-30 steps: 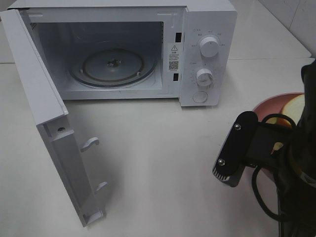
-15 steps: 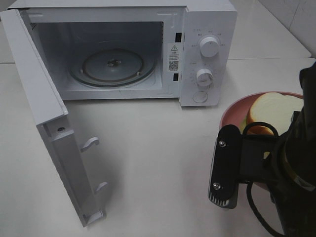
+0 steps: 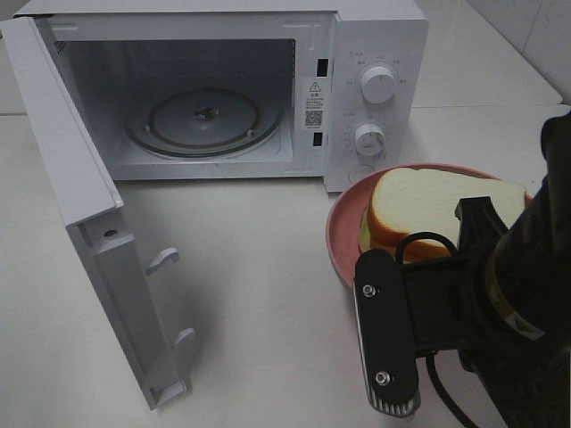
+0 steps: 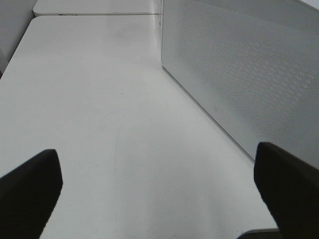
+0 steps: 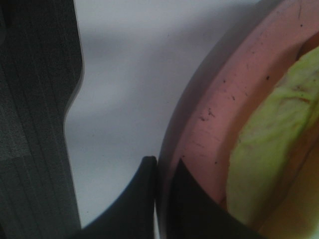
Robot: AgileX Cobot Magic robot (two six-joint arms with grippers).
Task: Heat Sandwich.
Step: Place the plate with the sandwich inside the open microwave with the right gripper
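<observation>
My right tool (image 5: 160, 174) is clenched on the rim of the pink plate (image 3: 343, 234), so the sandwich (image 3: 428, 209) on it is not squeezed. It sits at 4 o'clock from the turntable (image 3: 203, 120) of the open microwave (image 3: 375, 45). My left tool (image 4: 159, 194) is released, holding nothing.

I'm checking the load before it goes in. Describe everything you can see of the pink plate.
The pink plate is round, shallow and matte, with small dark specks on its rim. It carries the sandwich and is in front of the knob panel of the open microwave, seemingly raised off the table. The right hand is shut on its rim; the arm hides its near side.
</observation>
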